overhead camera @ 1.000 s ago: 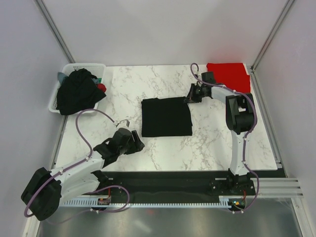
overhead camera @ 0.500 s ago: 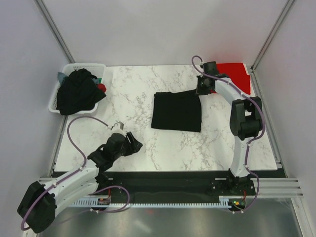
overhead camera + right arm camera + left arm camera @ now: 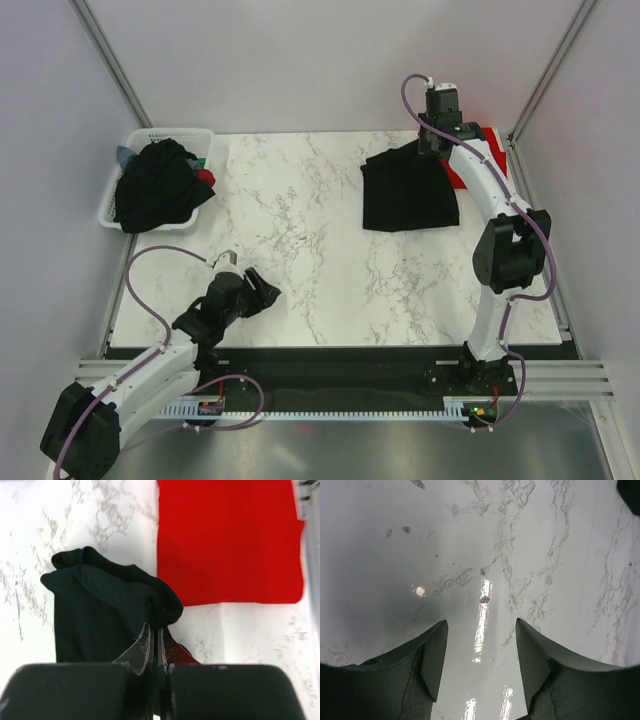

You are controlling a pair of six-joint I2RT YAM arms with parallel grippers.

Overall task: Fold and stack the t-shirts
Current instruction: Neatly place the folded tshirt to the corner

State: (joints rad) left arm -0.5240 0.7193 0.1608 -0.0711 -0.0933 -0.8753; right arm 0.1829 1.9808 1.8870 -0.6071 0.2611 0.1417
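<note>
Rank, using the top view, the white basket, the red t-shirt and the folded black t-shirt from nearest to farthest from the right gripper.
1. Black t-shirt: its corner is pinched in the right gripper, at the table's far right.
2. Red t-shirt: just beside, in the far right corner.
3. White basket: far left corner.
</note>
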